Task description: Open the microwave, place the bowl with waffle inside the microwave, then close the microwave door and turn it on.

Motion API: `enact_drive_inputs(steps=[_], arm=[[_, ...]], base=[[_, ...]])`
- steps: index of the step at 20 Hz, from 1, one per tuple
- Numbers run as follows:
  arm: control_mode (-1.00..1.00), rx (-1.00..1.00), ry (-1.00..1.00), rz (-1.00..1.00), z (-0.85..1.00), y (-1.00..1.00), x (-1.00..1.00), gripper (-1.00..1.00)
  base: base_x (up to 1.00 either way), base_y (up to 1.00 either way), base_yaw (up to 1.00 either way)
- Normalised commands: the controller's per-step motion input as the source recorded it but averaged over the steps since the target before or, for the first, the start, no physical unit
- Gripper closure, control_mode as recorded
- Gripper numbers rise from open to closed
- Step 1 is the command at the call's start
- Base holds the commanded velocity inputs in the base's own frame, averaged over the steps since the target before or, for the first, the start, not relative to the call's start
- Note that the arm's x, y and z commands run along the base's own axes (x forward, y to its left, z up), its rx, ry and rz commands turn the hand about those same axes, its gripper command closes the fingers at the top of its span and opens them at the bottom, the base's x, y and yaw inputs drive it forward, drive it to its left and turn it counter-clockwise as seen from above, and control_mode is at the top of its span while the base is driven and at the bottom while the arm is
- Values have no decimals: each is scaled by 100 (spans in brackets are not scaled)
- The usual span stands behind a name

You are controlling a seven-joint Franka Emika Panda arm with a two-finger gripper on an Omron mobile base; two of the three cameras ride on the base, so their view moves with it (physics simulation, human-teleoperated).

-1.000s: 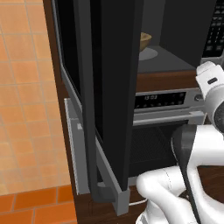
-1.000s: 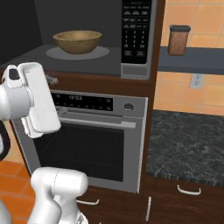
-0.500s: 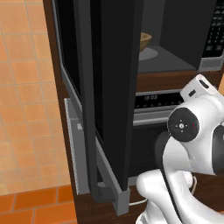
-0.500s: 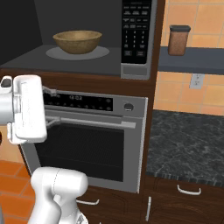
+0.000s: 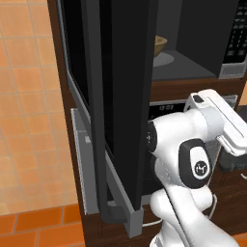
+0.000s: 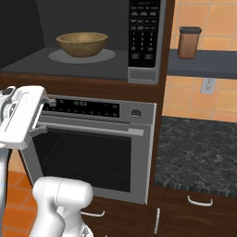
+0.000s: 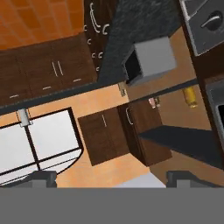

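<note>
Tan bowl [image 6: 81, 44] half-hidden by microwave door [image 5: 123, 111] | tool [image 7: 111, 177] gaping, empty

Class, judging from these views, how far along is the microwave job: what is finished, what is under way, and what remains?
Done: the microwave door stands open and the bowl sits on the turntable inside the microwave. In hand: nothing; the gripper is open and empty. Left: closing the door and pressing the button panel.

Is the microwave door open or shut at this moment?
Open. The microwave door stands swung out edge-on in the left base view, and the bowl sits exposed on the turntable inside the microwave.
</note>
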Motion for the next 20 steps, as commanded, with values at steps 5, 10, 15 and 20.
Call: enact_drive_inputs(steps=[5, 10, 15, 20], arm=[[-100, -27, -3, -23, -9, 0, -27, -100], [-100, -19, -11, -9, 0, 24, -55, -100], [-100, -15, -4, -7, -3, 46, -38, -100], [-100, -17, 0, -7, -18, 48, -23, -100]], base=[[0, 0, 0], [0, 0, 0], [0, 0, 0], [0, 0, 0]])
